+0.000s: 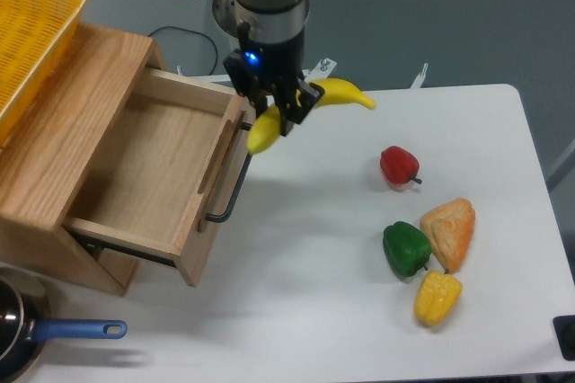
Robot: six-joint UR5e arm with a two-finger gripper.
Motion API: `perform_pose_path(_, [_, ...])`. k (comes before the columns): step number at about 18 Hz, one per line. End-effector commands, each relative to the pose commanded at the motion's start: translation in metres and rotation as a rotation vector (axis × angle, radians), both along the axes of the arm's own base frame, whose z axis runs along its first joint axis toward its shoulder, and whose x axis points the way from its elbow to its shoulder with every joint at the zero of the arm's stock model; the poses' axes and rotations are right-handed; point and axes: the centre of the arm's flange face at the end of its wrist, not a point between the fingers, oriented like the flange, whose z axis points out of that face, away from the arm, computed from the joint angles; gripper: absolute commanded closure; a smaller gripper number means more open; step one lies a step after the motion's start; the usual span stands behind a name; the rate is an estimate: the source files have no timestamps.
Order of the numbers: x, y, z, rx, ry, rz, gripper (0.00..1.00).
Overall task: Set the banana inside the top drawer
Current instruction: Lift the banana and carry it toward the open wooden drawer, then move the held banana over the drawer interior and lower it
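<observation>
Gripping curved bright-yellow banana [310, 102] mid-length, fingers [286, 111] closed, beside open top drawer [148, 172]

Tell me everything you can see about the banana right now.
The banana is a long, curved, smooth bright-yellow piece that looks like plastic. It is off the table, clamped near its middle by the gripper, whose fingers hide part of it. One end points down-left and hangs just over the front edge of the open top drawer; the other, tapered end points right, above the white table. Only the gripper appears to touch it.
</observation>
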Motion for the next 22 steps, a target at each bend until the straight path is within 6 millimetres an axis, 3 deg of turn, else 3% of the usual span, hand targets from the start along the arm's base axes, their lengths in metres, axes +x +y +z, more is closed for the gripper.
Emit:
perform_pose_path(8, [0.037,0.016,0.002,-0.003,-0.028,0.062,0.66])
perform_pose_path(17, [0.051,0.035,-0.009,0.006,-0.111,0.229,0.66])
perform_pose_path(22, [0.062,0.061,-0.022,0.024,-0.122,0.279,0.66])
